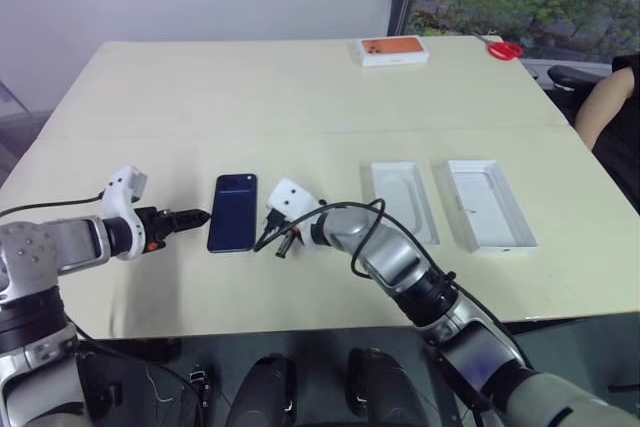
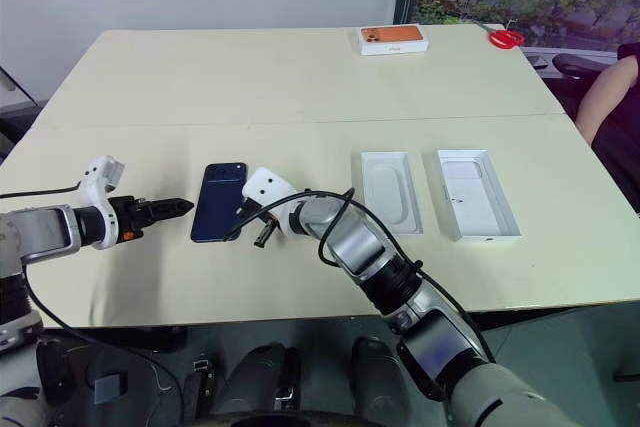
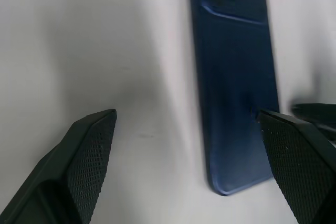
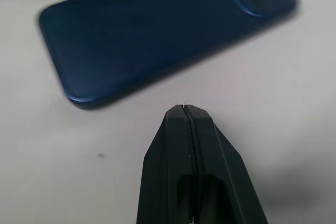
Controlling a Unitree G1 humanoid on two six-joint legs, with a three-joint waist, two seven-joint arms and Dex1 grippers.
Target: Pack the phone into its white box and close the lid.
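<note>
Left tool [image 1: 197, 216] spread wide, black fingers [image 3: 89, 150] low over the cream table [image 1: 300, 97], tips aimed at the near-left long edge of the slim dark blue phone [image 1: 233, 212], just beside it, apart from it. Right tool [image 2: 238, 234] pinched fully shut, holding nothing, tips just beside the phone's opposite long edge near its lower corner, contact not clear. Phone flat on the table, back up, camera cluster at the far end, lying between the two tools. Further right on the table, well apart from the phone, two shallow white rectangular cardboard pieces side by side, both open side up: white box [image 1: 405, 202] nearer the phone, greyish floor with an oval-looking recess; lid [image 1: 488, 203] just beyond it, plain white inside. Which of the two is tray and which is cover, hard to tell from here. At the far edge of the table, closed box with orange top [image 1: 394, 50], and near it a small red object [image 1: 505, 50], too small to identify. At the right edge, a person's bare arm [image 1: 603, 107].
</note>
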